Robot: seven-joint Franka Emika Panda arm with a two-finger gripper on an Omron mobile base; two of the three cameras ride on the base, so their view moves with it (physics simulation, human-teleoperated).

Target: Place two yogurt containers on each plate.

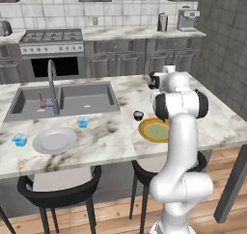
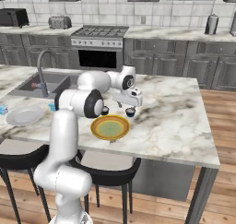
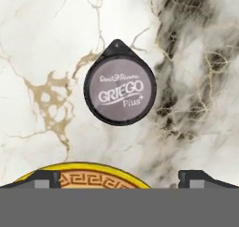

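Your gripper (image 2: 130,107) hangs above the marble island counter (image 1: 116,141) with its jaws spread wide and nothing between them. Directly beneath it in the hand view: one dark yogurt container (image 3: 120,82), pale lid reading "GRIEGO Plus", standing on the counter just beside the rim of the orange-yellow plate (image 2: 109,127). A second dark container (image 2: 105,110) sits near that plate, partly hidden by the arm. The grey-white plate (image 1: 54,140) lies well apart, in front of the sink (image 1: 62,100). One light blue container (image 1: 20,139) sits just left of it; another light blue container (image 1: 82,123) sits near its far right edge. Both plates carry nothing.
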